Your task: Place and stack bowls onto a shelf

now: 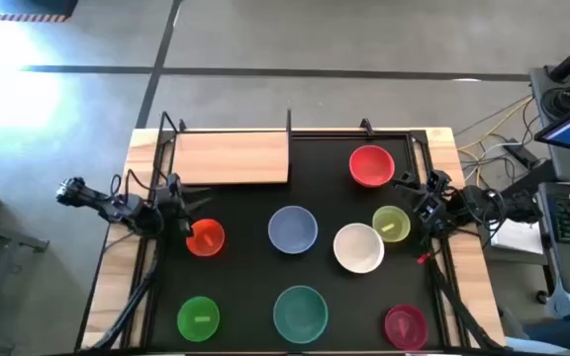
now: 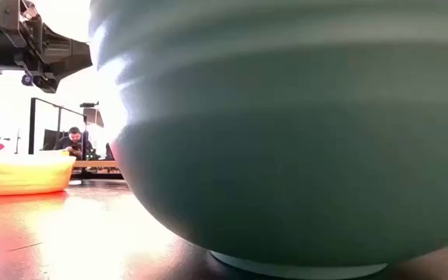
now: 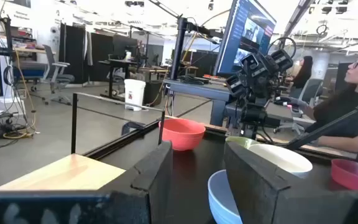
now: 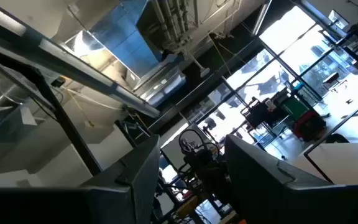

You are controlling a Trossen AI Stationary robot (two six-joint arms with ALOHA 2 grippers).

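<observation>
Nothing's on the shelf yet; its board sits bare at the back left of the mat. Every bowl waits on the mat: teal at the front, blue-grey mid-table, white beside it, red at the back. Then the small ones: orange, green, yellow-green, magenta. My left gripper hovers by the orange bowl, fingers spread, empty. My right gripper, fingers parted, holds nothing.

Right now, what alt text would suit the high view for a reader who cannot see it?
Eight bowls sit scattered on a black mat beside a bare wooden shelf. The left gripper hovers open near the orange bowl; the right gripper waits open.
</observation>
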